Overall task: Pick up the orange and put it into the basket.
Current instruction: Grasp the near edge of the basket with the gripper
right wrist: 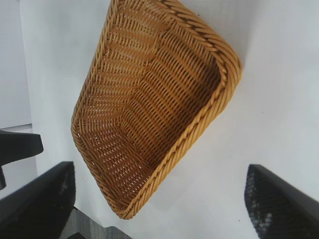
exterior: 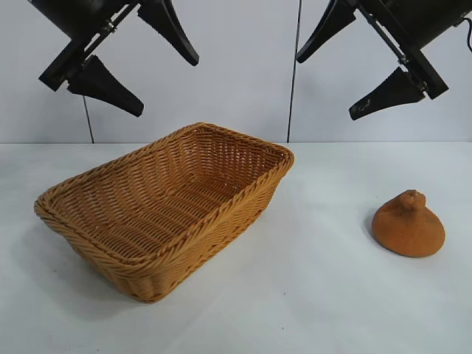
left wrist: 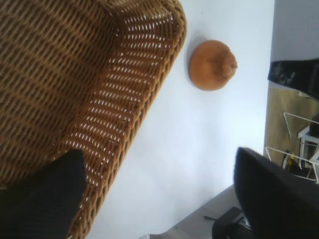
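The orange (exterior: 408,224), dull brownish with a knobby neck, lies on the white table at the right of the exterior view; the left wrist view shows the orange (left wrist: 212,65) beside the basket's rim. The tan woven basket (exterior: 243,195) stands at centre-left, with nothing inside; the right wrist view looks down into the basket (right wrist: 204,114). My left gripper (exterior: 169,74) hangs high above the basket's far side, open, holding nothing. My right gripper (exterior: 328,77) hangs high at the upper right, above and behind the orange, open with nothing between its fingers.
The white table (exterior: 310,295) has bare surface between the basket and the orange and in front of both. A pale wall with vertical seams stands behind the table.
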You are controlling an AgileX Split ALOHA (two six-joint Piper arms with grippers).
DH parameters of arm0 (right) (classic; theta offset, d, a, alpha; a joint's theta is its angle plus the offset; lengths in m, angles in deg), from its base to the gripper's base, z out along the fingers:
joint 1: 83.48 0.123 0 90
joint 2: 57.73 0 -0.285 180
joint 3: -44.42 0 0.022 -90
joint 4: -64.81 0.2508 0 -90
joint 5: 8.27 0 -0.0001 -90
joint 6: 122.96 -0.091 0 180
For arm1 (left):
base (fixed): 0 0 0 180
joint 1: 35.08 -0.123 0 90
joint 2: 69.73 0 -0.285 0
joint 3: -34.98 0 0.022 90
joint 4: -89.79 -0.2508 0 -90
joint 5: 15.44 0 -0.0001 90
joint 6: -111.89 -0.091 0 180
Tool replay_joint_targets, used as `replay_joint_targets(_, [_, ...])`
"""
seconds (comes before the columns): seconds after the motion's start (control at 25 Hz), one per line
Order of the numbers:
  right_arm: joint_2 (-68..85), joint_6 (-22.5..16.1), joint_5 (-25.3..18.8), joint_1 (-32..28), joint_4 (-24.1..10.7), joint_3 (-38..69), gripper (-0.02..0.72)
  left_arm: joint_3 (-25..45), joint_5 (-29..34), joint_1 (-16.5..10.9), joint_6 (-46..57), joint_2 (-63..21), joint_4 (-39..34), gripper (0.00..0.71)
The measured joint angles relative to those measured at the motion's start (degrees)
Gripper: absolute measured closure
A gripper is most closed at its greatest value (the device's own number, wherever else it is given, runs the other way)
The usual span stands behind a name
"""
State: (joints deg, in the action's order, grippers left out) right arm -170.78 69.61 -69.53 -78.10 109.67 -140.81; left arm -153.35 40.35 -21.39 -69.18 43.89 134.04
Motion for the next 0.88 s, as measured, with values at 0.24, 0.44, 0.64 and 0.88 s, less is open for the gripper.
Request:
replay_joint_targets(0.24, [0.0,0.3,0.0,0.0,-0.4,0.0,0.072,0.0,0.8,-5.0,2.7,-2.7,-1.0,0.129])
replay_joint_targets(0.44, [0.0,0.4,0.0,0.0,-1.3,0.0,0.072,2.2,2.3,-6.9,8.2,-10.5,-7.8,0.129])
replay_joint_targets(0.64, [0.0,0.4,0.0,0.0,-1.5,0.0,0.072,11.2,1.6,-6.9,20.6,-19.6,-17.0,0.129])
replay_joint_targets(0.88, [0.0,0.5,0.0,0.0,-1.5,0.0,0.072,22.3,-2.6,-6.7,33.5,-24.4,-23.1,0.129])
